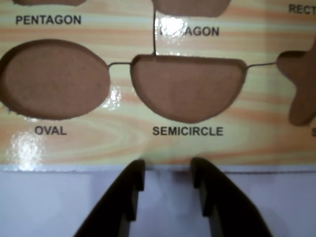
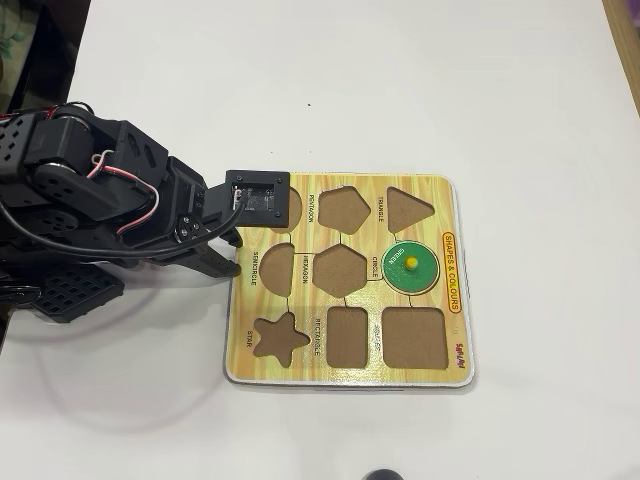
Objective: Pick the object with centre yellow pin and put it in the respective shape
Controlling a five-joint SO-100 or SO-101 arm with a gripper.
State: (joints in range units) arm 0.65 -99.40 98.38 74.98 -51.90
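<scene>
In the wrist view the gripper (image 1: 168,170) enters from the bottom edge, its two dark fingers (image 1: 121,200) set a narrow gap apart with nothing between them, their tips over the pale worktop (image 1: 39,202) just short of the near edge of the puzzle board (image 1: 98,143). Just beyond that edge lie the empty brown semicircle cut-out (image 1: 187,89), labelled SEMICIRCLE, and to its left in this view the empty oval cut-out (image 1: 52,79), labelled OVAL; part of a star-shaped cut-out (image 1: 301,84) shows at the right edge, and the lower rims of two more recesses show at the top. In the overhead view the black arm (image 2: 110,200) reaches in from the left and its gripper (image 2: 225,262) hangs at the board's left edge, beside the semicircle recess. The yellow wood-grain board lies flat on the white worktop, with pentagon, triangle, hexagon, star and two rectangular recesses all empty. Well apart from the fingers, toward the board's right side, the green disc (image 2: 411,268) with its yellow knob sits in the round cut-out beside the CIRCLE label, just left of the title strip.
</scene>
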